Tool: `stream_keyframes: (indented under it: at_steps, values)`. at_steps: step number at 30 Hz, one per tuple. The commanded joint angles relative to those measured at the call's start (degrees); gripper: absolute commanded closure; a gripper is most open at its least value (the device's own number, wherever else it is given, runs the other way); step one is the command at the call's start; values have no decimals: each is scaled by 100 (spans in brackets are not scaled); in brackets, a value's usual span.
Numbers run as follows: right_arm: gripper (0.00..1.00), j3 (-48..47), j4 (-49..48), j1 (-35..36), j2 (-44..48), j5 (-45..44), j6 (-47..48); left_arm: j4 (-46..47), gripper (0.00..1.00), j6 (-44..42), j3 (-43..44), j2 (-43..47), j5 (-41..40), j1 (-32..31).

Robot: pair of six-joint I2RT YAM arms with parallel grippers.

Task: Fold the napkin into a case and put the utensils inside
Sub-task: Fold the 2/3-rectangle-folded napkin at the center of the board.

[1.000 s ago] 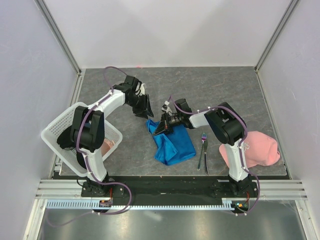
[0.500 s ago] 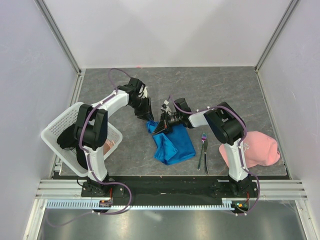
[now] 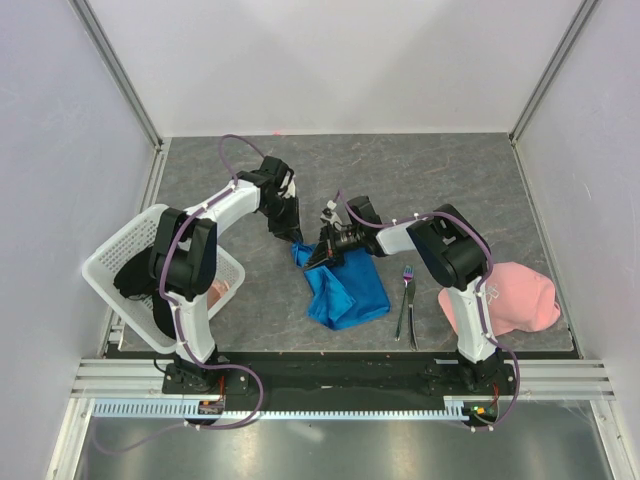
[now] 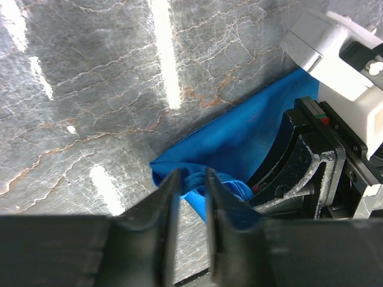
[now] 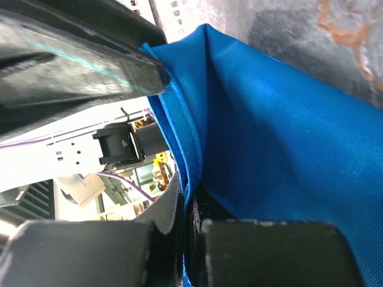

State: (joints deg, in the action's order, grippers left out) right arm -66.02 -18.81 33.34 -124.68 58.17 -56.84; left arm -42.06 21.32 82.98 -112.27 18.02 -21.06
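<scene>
The blue napkin (image 3: 348, 288) lies rumpled and partly folded at the table's middle. My right gripper (image 3: 322, 253) is shut on its upper left edge; in the right wrist view (image 5: 188, 200) the hem runs between the closed jaws and the cloth (image 5: 281, 149) fills the right half of the view. My left gripper (image 3: 296, 234) is at the same corner, jaws narrowly apart, the bunched hem at its tips (image 4: 190, 176); the napkin (image 4: 239, 140) and the right gripper (image 4: 305, 173) show beyond. The fork (image 3: 405, 290) and knife (image 3: 411, 312) lie side by side right of the napkin.
A pale pink cloth (image 3: 510, 300) lies bunched at the near right by the right arm's base. A white mesh basket (image 3: 125, 255) stands at the left edge with something pink inside. The dark marbled table (image 3: 450, 180) is walled on three sides.
My left gripper has barely moved at the napkin's top left corner and its jaws have narrowed. The right gripper has kept its hold and barely moved.
</scene>
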Motion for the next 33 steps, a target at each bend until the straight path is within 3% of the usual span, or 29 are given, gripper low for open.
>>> stream_keyframes:
  at_steps: [1, 7, 11, 16, 22, 29, 32, 33]
  values:
    - [100, -341, -255, 102, -100, 28, -38, -179, 78, -260, 218, -5, -176, -30]
    - [99, -517, -79, 313, -135, -113, -38, -794, 98, -234, 552, 117, -791, 58]
    - [87, -509, 403, 401, 57, -385, 94, -1286, 98, 12, 798, 126, -1090, 93]
    - [60, -508, 1781, 419, 392, -859, 1083, -1462, 98, 443, 781, 65, -1152, 49]
    - [53, -333, 2478, 471, 681, -1018, 1483, -1489, 98, 628, 842, 56, -1187, 23]
    - [54, -87, 2820, 577, 1016, -1071, 1649, -1585, 98, 610, 983, 12, -1257, 23]
    - [60, -34, 2988, 559, 1043, -1115, 1798, -1621, 98, 628, 1018, 3, -1257, 14]
    - [69, -25, 3032, 559, 1043, -1124, 1834, -1629, 98, 636, 1036, 3, -1248, 23]
